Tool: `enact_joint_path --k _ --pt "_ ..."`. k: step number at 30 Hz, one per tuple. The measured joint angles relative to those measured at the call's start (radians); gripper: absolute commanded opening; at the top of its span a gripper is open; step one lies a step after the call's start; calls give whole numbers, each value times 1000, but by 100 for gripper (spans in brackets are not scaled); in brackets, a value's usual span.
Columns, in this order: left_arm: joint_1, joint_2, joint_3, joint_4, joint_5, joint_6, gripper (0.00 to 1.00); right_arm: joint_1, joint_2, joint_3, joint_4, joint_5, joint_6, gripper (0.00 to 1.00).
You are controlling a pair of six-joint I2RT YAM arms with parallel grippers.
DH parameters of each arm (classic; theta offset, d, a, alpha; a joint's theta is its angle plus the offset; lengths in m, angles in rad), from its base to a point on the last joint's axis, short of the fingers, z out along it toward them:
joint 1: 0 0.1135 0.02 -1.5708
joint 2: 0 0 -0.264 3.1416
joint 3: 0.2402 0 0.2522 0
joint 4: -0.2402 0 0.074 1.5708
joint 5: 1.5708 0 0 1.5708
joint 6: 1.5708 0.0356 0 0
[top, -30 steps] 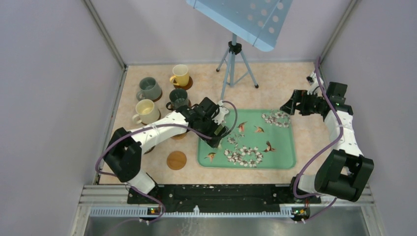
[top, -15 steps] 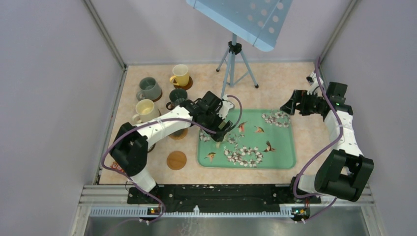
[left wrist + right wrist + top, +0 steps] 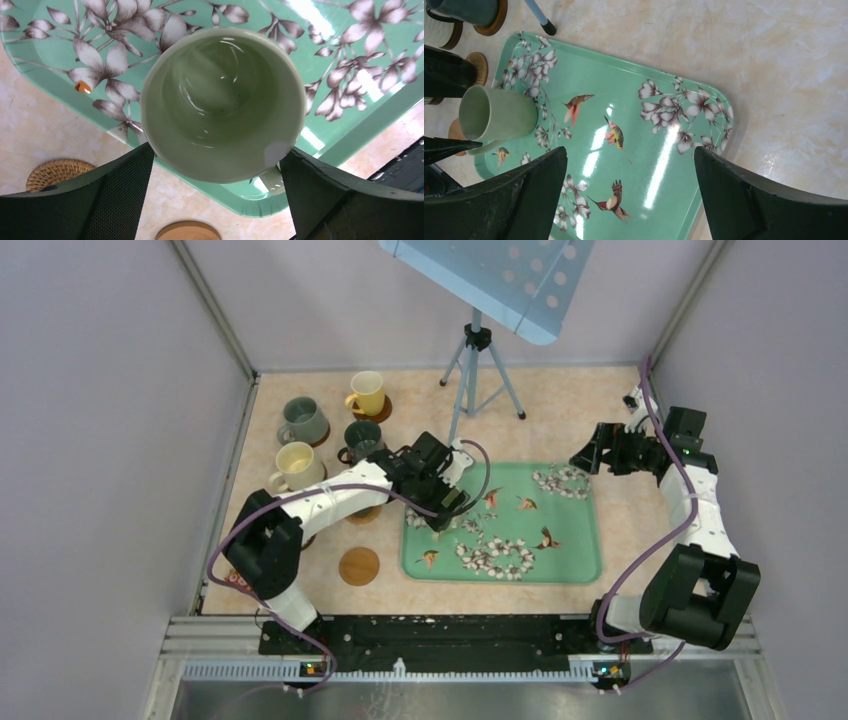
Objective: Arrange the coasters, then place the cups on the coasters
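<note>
At the tray's left edge, the left claw (image 3: 216, 150) straddles a pale green mug (image 3: 222, 100). Its black, fine-meshed fingers (image 3: 120, 185) are spread wide on either side of the round rim; whether the pads actually press the glaze is hard to tell from so close. The mug is smooth, glossy ceramic, mouth up, with nothing inside. It is over the near-left corner of the tray (image 3: 589, 75), a rounded rectangle of shiny mint green printed with white blossoms and small hummingbirds.

Just off that corner, on the beige marbled table (image 3: 560, 410), lie a woven wicker coaster (image 3: 55, 172) and a plain wooden disc (image 3: 188, 231). Farther left stands a cluster of four mugs: yellow (image 3: 367, 393), grey (image 3: 303, 420), dark green (image 3: 362, 437) and cream (image 3: 297, 466). A brown coaster rim (image 3: 384, 408) shows under the yellow one.

The right claw (image 3: 630, 155) hangs over the tray's far right corner, its jaws wide apart and holding nothing. At the back, a tripod (image 3: 478, 360) carries a pale blue perforated panel (image 3: 490, 275).
</note>
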Motion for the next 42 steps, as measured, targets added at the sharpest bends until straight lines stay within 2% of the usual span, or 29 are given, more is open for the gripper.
enact_joint_path --k 2,8,13,15,31,36,39,42 --pt "-1 -4 -13 0 -9 10 98 0 0 0 0 0 0 96" --pt "-2 -15 -34 -14 -46 40 86 0 0 0 0 0 0 96" --pt "-2 -26 -42 -23 -52 62 69 0 0 0 0 0 0 96" --pt "-2 -34 -52 -22 -49 71 66 0 0 0 0 0 0 96" --pt "1 -39 -100 6 -25 72 51 0 0 0 0 0 0 96" --pt "1 -38 -110 25 -26 72 50 0 0 0 0 0 0 96" --pt "1 -38 -118 38 -26 74 43 0 0 0 0 0 0 96" --pt "4 -38 -131 53 -27 82 31 0 0 0 0 0 0 96"
